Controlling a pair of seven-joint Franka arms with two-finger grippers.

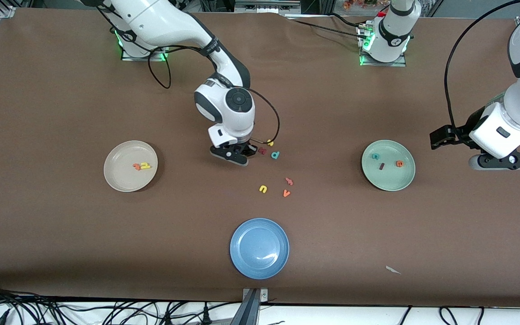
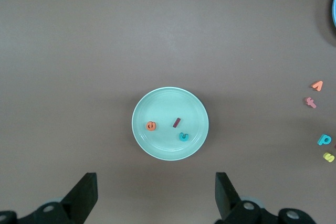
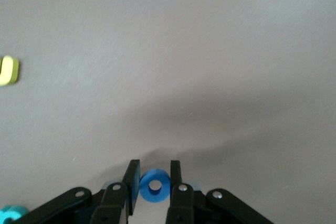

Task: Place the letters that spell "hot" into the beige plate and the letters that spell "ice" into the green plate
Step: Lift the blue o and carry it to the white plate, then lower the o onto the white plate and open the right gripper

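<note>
While the blue ring-shaped o (image 3: 155, 185) is pinched between the narrow-set fingers of the right gripper (image 3: 155, 182), low over the middle of the table (image 1: 61, 248) beside the loose letters, the last piece of "hot" is not yet in the beige plate (image 1: 115, 180). In that plate the yellow h (image 1: 145, 166) and the orange t (image 1: 137, 166) are seen lying side by side. The green plate (image 2: 157, 150) already holds the orange e (image 2: 151, 126), the maroon i (image 2: 177, 123) and the teal c (image 2: 183, 137). The left gripper (image 2: 156, 195) is held waiting, jaws spread wide and empty, above bare table just toward its own end from the green plate.

The o is judged to be very light, soft foam: it can be squashed or flicked away by a hard or skewed squeeze, and it may cling to a pad on release. A hold across the outer rim, as is shown, is thought best, with light pressure only. A low release over the beige plate is advised, since so light a piece could bounce or roll over the shallow rim.
</note>
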